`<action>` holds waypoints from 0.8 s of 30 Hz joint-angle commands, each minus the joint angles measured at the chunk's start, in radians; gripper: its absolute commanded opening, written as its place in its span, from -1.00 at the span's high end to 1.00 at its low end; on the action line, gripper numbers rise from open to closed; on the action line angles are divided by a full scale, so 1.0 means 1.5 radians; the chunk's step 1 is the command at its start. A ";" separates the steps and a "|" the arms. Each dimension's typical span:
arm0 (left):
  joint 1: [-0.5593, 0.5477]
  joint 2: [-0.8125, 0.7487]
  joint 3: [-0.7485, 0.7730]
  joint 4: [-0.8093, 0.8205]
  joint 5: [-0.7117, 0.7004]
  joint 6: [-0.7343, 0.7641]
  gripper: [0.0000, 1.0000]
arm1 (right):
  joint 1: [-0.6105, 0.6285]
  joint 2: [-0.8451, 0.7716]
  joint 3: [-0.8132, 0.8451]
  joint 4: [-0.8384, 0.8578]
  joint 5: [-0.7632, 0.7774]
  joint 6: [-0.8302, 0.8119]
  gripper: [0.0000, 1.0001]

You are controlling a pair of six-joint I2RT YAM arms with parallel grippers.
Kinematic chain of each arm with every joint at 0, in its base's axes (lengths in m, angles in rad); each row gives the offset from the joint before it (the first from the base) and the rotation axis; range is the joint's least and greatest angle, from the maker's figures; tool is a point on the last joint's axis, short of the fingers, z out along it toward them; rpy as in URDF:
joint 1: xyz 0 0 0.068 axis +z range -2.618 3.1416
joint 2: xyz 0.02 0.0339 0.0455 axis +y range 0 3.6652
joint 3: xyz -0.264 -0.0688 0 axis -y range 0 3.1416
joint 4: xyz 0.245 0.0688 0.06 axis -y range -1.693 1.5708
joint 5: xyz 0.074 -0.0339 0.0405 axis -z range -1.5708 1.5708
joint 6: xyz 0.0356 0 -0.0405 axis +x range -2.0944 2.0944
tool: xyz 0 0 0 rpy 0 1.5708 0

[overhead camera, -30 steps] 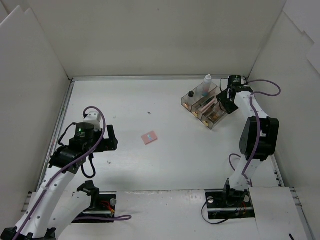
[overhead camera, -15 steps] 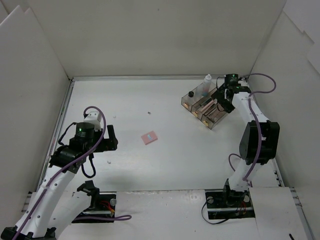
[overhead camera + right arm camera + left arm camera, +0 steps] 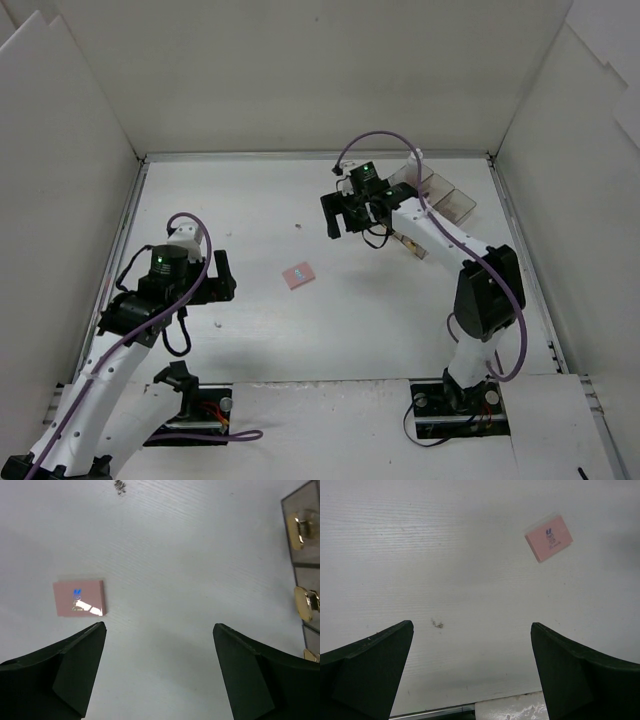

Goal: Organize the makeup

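Near the middle of the table (image 3: 400, 310), at seven o'clock from the right gripper (image 3: 346, 214), the pink compact (image 3: 298, 275) lies flat. It looks light, stiff and smooth, so it may slip; pinching two opposite edges seems safest. The right arm stretches leftward from the tray (image 3: 447, 197), jaws wide apart and empty. The left gripper (image 3: 222, 275), at nine o'clock of the compact, is parted too.

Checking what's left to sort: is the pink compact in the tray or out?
Out. The compact lies flat on the table, well left of the tray.
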State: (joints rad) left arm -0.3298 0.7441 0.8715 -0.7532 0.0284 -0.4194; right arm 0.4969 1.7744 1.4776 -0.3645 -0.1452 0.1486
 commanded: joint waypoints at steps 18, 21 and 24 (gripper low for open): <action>0.005 -0.002 0.015 0.031 0.005 0.011 -0.99 | 0.210 0.204 0.120 -0.008 0.118 0.076 -0.96; 0.005 0.001 0.016 0.030 0.007 0.012 -0.99 | 0.215 0.219 0.124 -0.008 0.128 0.087 -0.96; 0.005 0.000 0.015 0.031 0.009 0.012 -0.99 | 0.217 0.237 0.131 -0.008 0.122 0.091 -0.96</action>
State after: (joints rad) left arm -0.3298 0.7395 0.8715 -0.7517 0.0299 -0.4194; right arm 0.8242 2.1254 1.6241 -0.3779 -0.0021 0.2516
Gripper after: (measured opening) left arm 0.996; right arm 0.979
